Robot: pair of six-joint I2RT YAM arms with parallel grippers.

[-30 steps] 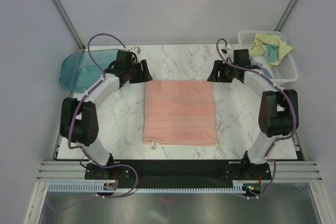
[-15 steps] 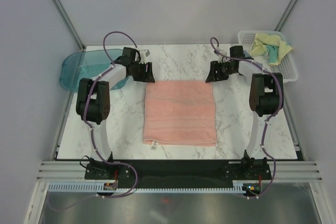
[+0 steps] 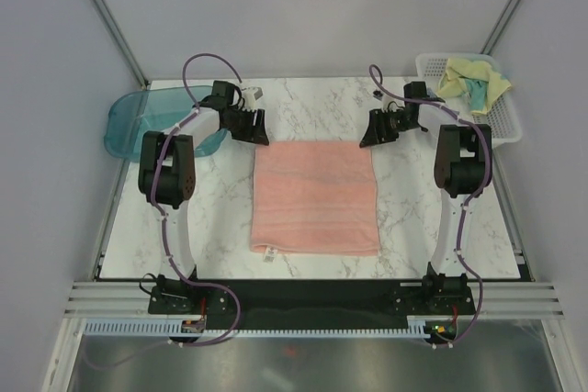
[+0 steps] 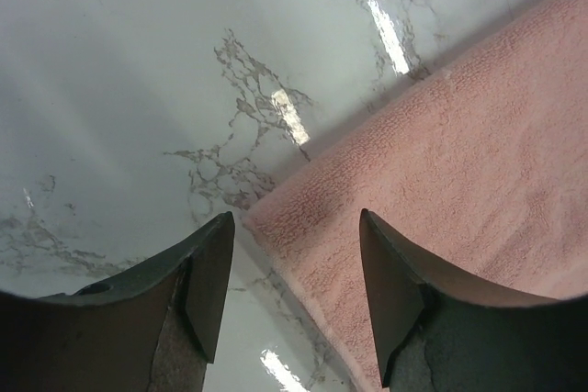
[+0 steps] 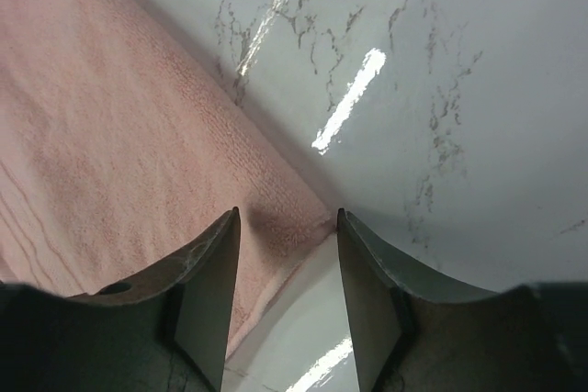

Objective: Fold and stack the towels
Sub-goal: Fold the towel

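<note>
The pink towel (image 3: 315, 196) lies flat and open on the tabletop (image 3: 220, 208), and both arms stand at its far edge, one at each corner. The left gripper (image 3: 250, 128) is low over the far-left corner. In the left wrist view its jaws are clearly apart, and the corner of the towel lies just between them, one finger (image 4: 207, 282) over the bare marble and the other over the cloth. The right gripper (image 3: 377, 133) is placed the same way at the far-right corner. Its jaws are also apart, a little narrower, with the tip of the corner in the gap between them. Neither gripper holds anything yet (the cloth shows no pinch and no lift).

I judge that the step in hand is the first fold of this towel, at the moment just before the grasp. The next move calls for both grippers to close on their corners together, low enough to catch the thin edge, then to lift and carry this edge toward the near edge, which lies away from the grippers on the side of the arm bases.

A yellow towel (image 3: 473, 80) waits in the basket (image 3: 496, 117), to the outer side of the right gripper. A tray (image 3: 129, 121) stands to the outer side of the left gripper.
</note>
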